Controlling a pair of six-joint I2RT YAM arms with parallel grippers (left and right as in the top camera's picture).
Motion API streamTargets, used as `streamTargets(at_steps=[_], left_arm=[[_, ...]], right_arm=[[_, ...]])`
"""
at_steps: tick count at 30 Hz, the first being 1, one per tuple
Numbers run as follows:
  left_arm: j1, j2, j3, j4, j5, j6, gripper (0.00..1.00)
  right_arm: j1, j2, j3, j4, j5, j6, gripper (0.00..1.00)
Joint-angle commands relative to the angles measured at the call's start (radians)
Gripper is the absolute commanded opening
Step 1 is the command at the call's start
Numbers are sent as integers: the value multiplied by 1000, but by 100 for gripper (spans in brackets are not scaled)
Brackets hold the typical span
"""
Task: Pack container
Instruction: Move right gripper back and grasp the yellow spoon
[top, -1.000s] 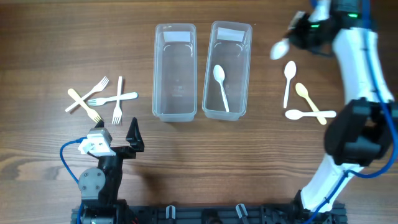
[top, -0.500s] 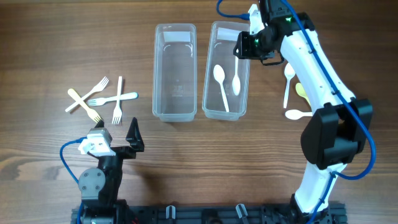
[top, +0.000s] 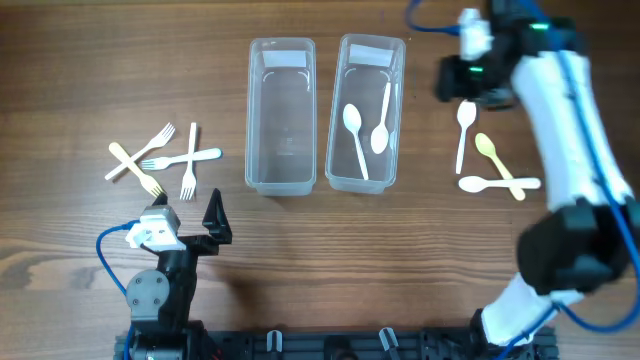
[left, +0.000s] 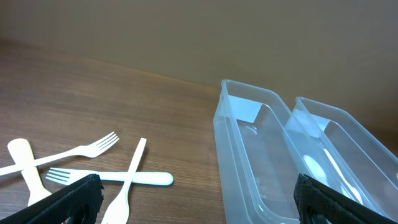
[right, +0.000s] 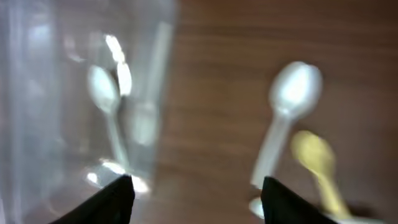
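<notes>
Two clear containers stand side by side. The left container (top: 281, 130) (left: 249, 149) holds nothing. The right container (top: 366, 62) (left: 357, 140) (right: 56, 74) holds two white spoons (top: 354, 140) (top: 381, 125). Three more spoons lie on the table to its right: a white spoon (top: 464, 130) (right: 292, 93), a yellowish spoon (top: 497, 160) (right: 317, 162) and another white spoon (top: 485, 183). My right gripper (top: 466, 80) (right: 199, 205) hovers open between the right container and these spoons, with nothing in it. My left gripper (top: 200, 225) (left: 199, 211) rests wide open near the front.
Several plastic forks (top: 165, 160) (left: 93, 177) lie crossed on the wooden table at the left, just beyond my left gripper. The right wrist view is blurred by motion.
My right gripper carried a white spoon over the right container, opened and dropped it in beside the first spoon, then swung back right. The left arm has not moved.
</notes>
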Motion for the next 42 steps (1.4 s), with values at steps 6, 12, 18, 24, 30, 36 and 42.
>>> streamTargets(at_steps=[6,12,18,24,30,36,42], left_arm=[[-5,-7,-8,3,-10,19,100],[-5,-7,-8,3,-10,19,100],[-5,-7,-8,3,-10,19,100],[-5,-7,-8,3,-10,19,100],[-5,-7,-8,3,-10,19,100],[-5,-7,-8,3,-10,19,100],[-5,-7,-8,3,-10,19,100]], right_arm=[[-160,-43,-122,-112,92,-315,60],[-217,-42,-393,80,107,-356,56],[-272,-40,-535,208,97,-444,53],[-272,-40,-552,240,91,-690,61],[-280,-35,-552,386,97,-687,67],[-281,9,-554,444,95,-685,64],[-281,80,-554,451,46,-673,58]])
